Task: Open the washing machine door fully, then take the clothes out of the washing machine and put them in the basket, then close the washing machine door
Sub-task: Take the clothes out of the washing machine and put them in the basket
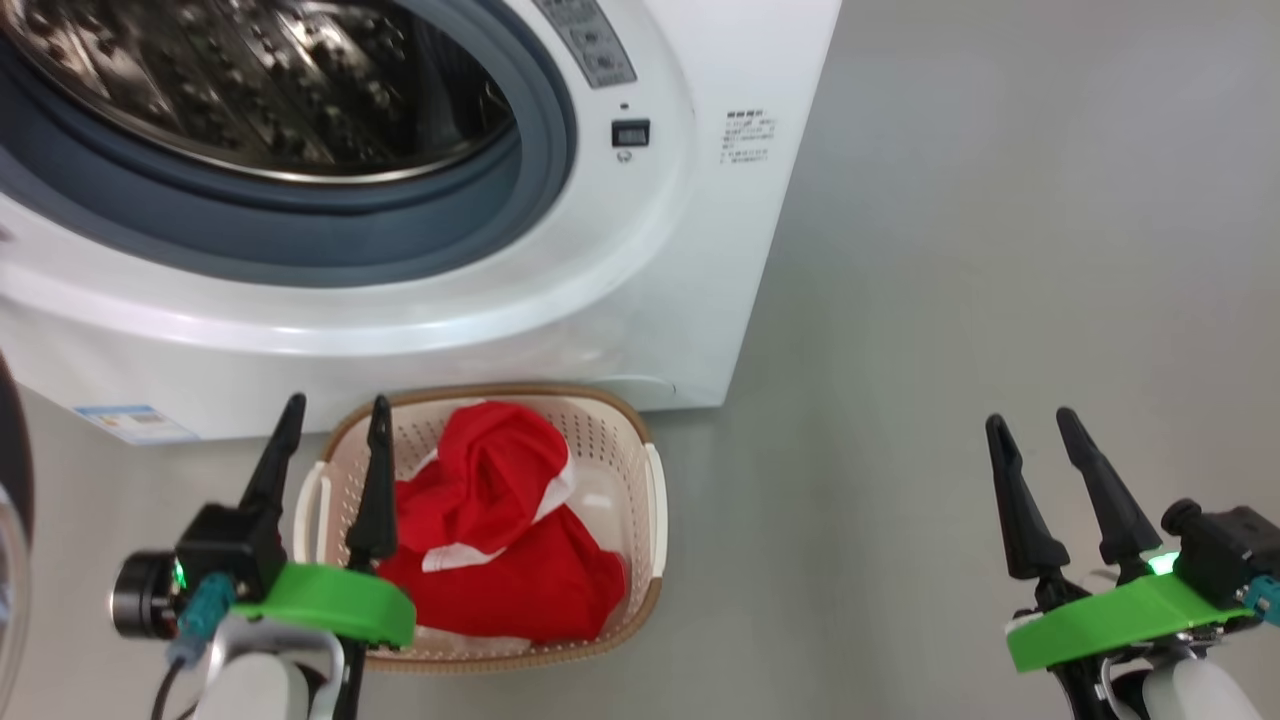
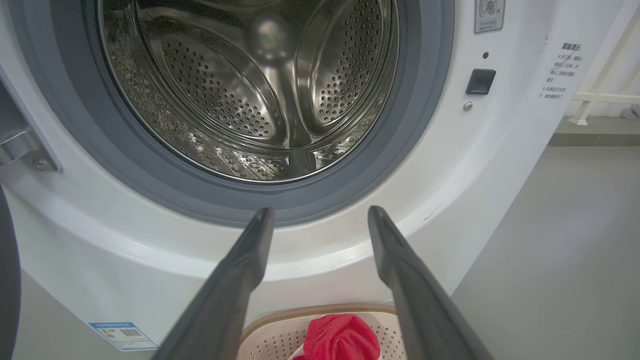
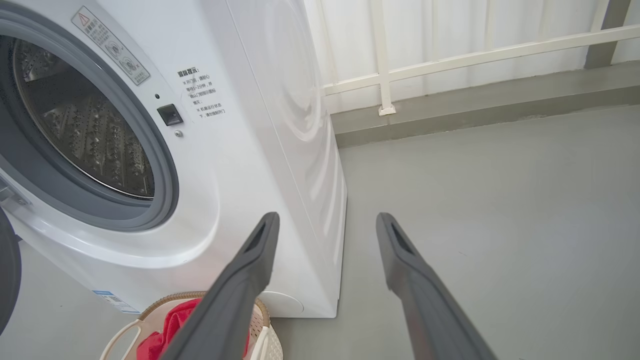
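Note:
The red clothes [image 1: 505, 540] with white trim lie bunched in the cream basket [image 1: 655, 500] on the floor, right in front of the white washing machine [image 1: 640, 300]. Its steel drum [image 2: 250, 85] is bare inside. The washing machine door [image 1: 12, 520] stands swung open; just its black rim shows at the far left edge. My left gripper [image 1: 335, 415] hovers open over the basket's left rim, nothing between its fingers. My right gripper [image 1: 1032, 422] is open over bare floor well to the right. The wrist views show the clothes [image 2: 342, 340] and basket [image 3: 262, 335] below.
Grey floor [image 1: 1000, 250] spreads to the right of the machine. A white railing [image 3: 450, 55] and a low grey kerb run along behind it. A blue label sticker [image 1: 135, 422] sits at the machine's lower left front.

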### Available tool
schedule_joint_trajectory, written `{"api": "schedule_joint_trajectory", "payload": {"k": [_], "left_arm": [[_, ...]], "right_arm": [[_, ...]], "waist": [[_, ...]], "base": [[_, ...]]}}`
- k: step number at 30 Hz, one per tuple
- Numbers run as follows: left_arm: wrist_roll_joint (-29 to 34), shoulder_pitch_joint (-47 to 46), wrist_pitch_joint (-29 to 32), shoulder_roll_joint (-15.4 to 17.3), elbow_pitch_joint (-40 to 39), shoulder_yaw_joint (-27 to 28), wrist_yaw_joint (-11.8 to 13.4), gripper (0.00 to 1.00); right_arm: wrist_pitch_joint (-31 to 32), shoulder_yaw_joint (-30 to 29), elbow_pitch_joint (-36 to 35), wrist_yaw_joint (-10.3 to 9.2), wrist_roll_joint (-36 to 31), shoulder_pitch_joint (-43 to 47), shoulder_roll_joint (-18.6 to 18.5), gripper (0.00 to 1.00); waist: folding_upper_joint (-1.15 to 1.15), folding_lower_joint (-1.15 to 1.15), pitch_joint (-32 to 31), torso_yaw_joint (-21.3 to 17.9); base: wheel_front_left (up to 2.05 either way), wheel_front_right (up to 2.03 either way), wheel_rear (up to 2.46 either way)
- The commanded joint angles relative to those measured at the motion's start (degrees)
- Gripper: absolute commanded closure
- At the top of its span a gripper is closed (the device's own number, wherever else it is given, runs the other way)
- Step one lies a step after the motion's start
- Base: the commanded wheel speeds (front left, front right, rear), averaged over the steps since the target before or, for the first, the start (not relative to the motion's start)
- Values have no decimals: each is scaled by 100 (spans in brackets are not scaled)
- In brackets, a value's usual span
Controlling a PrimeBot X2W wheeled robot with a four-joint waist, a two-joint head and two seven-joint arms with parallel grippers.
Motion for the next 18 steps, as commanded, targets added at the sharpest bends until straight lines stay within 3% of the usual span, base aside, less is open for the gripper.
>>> {"api": "schedule_joint_trajectory", "payload": {"k": [1,18], "left_arm": [[93,135,-28,136,-221,192,-25,0],[143,1399,-28,136,-1001,413,38,0]], "right_arm": [[-36,92,-113,37,-32,72,-78,0],[-36,23,-102,37,-27,609,-90,0]], "waist": [[0,0,-212,61],[0,0,-863,73]], "base": [[0,0,0],[0,0,0]]}}
